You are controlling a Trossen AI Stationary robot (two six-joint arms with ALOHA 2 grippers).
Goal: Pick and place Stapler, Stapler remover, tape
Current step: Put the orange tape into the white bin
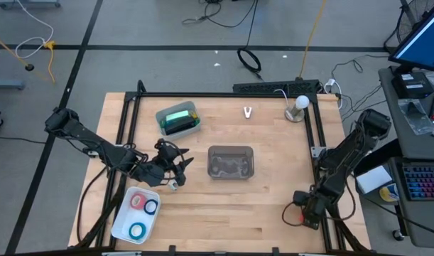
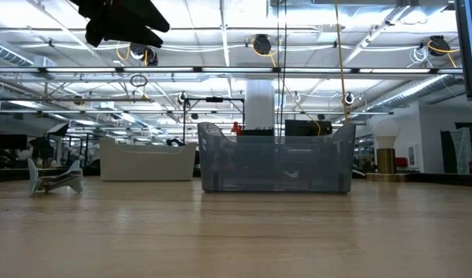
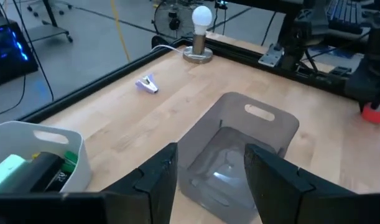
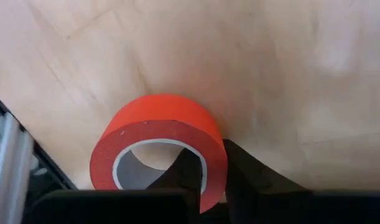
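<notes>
Worktop carries a clear bin at its centre. Left gripper hovers open beside it. Right gripper, near the right front corner, pinches a red tape roll's wall for lifting.

Clear bin mid-table, stapler in tub behind-left, tape rolls in tray front-left.
</notes>
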